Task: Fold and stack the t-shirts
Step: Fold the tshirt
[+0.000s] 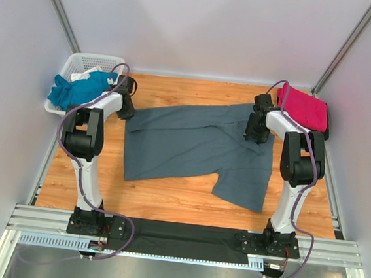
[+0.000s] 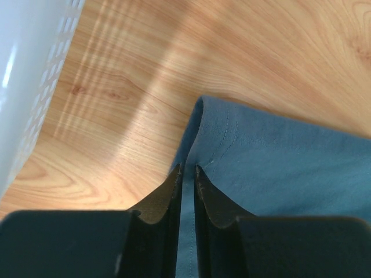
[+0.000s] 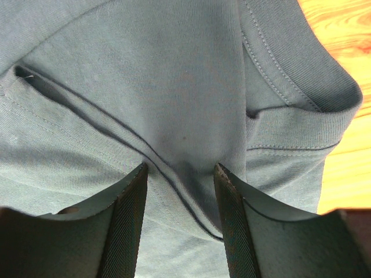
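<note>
1. On the worktop (image 1: 166, 199), the grey t-shirt (image 1: 191, 146) lies spread between the arms.
2. The left gripper (image 2: 186, 169) sits at its hem, jaws almost together; I cannot tell whether cloth is pinched.
3. The right gripper (image 3: 180, 168) stands parted over fabric beside the neckband (image 3: 301, 87).
4. The pink t-shirt (image 1: 304, 106) lies far right; the teal t-shirt (image 1: 78, 90) fills the basket (image 1: 91, 59).

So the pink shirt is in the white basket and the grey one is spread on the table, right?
Not quite. In the top view the white basket holds the teal-blue shirt; the pink shirt lies outside it, on the far right. The grey one is spread on the table.
</note>
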### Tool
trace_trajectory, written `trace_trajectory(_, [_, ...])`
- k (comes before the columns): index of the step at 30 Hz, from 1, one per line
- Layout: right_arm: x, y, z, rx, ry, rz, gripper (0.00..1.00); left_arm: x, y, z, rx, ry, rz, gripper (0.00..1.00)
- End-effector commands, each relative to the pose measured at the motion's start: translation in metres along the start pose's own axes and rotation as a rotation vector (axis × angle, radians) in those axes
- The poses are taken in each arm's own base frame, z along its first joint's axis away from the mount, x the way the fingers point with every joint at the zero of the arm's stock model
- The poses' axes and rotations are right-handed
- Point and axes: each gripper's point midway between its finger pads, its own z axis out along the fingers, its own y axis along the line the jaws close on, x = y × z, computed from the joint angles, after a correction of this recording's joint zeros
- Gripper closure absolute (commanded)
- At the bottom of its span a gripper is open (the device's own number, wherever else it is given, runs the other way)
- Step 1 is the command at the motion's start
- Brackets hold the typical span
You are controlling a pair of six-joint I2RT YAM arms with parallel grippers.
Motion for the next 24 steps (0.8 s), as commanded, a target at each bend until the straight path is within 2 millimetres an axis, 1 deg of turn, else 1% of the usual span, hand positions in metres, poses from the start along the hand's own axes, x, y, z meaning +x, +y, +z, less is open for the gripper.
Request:
trace_trajectory(1, [0.008, -0.013, 0.005, 0.050, 0.039, -0.023, 0.49, -0.012, -0.004, -0.010, 0.024, -0.036, -0.019, 0.81])
trace_trajectory(2, [0.007, -0.013, 0.005, 0.051, 0.037, -0.023, 0.49, -0.012, -0.004, -0.010, 0.023, -0.037, -0.019, 0.86])
trace_trajectory(4, [0.006, -0.013, 0.005, 0.047, 0.037, -0.021, 0.50, -0.013, -0.002, -0.010, 0.017, -0.038, -0.018, 0.91])
trace_trajectory(5, [0.007, -0.012, 0.005, 0.049, 0.037, -0.023, 0.50, -0.013, -0.002, -0.010, 0.016, -0.039, -0.018, 0.98])
trace_trajectory(6, [0.007, -0.013, 0.005, 0.049, 0.037, -0.021, 0.50, -0.013, -0.002, -0.010, 0.009, -0.041, -0.015, 1.00])
trace_trajectory(9, [0.008, -0.013, 0.006, 0.051, 0.042, -0.021, 0.50, -0.017, 0.001, -0.012, -0.004, -0.056, -0.002, 1.00])
trace_trajectory(16, [0.008, -0.013, 0.006, 0.051, 0.042, -0.021, 0.50, -0.036, 0.003, -0.028, 0.002, -0.122, 0.031, 1.00])
trace_trajectory(19, [0.009, -0.013, 0.006, 0.050, 0.040, -0.022, 0.50, -0.034, 0.002, -0.029, 0.011, -0.114, 0.037, 1.00])
trace_trajectory(20, [0.008, -0.013, 0.006, 0.049, 0.039, -0.022, 0.50, -0.033, -0.002, -0.030, 0.031, -0.108, 0.028, 1.00])
trace_trajectory(21, [0.009, -0.013, 0.007, 0.050, 0.044, -0.019, 0.50, -0.033, -0.004, -0.032, 0.046, -0.107, 0.022, 0.94])
trace_trajectory(22, [0.010, -0.012, 0.006, 0.047, 0.045, -0.022, 0.50, -0.029, -0.006, -0.031, 0.058, -0.101, 0.019, 0.82])
trace_trajectory(24, [0.009, -0.013, 0.006, 0.047, 0.041, -0.022, 0.50, -0.026, -0.011, -0.036, 0.085, -0.095, 0.010, 0.74])
